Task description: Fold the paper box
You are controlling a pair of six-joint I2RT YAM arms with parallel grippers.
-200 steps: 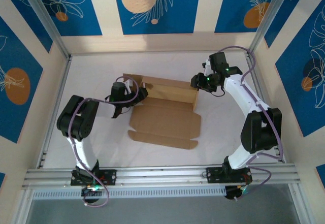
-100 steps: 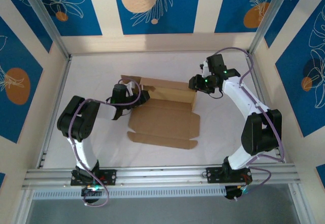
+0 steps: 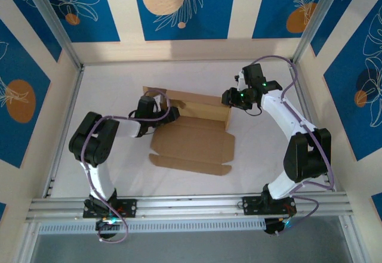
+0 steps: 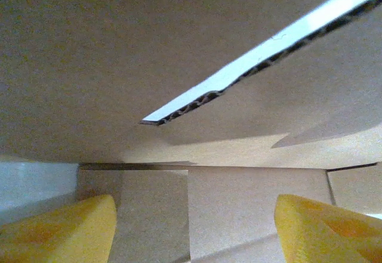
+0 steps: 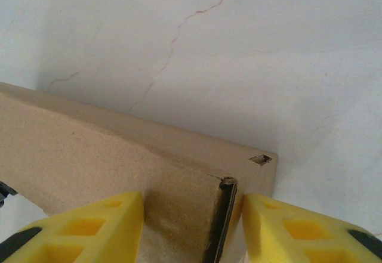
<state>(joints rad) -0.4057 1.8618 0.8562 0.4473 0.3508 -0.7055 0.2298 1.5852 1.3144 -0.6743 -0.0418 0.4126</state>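
Note:
The paper box (image 3: 194, 144) lies mid-table: a flat brown cardboard panel toward me and a raised, folded wall along its far side. At the box's left end, my left gripper (image 3: 170, 113) reaches in under a lifted flap. In the left wrist view its yellow fingers (image 4: 59, 227) stand wide apart and open over bare cardboard (image 4: 179, 54). My right gripper (image 3: 230, 99) is at the right end of the far wall. In the right wrist view it (image 5: 192, 227) is half open around the doubled corner of that wall (image 5: 89, 155).
The white table (image 3: 107, 84) is boxed in by patterned walls on three sides. An aluminium rail (image 3: 191, 206) runs along the near edge by the arm bases. A thin crack-like line (image 5: 173, 36) marks the white surface beyond the box.
My left gripper has slid slightly right, further into the box's left end. The right gripper shifted a little, then held still on the corner.

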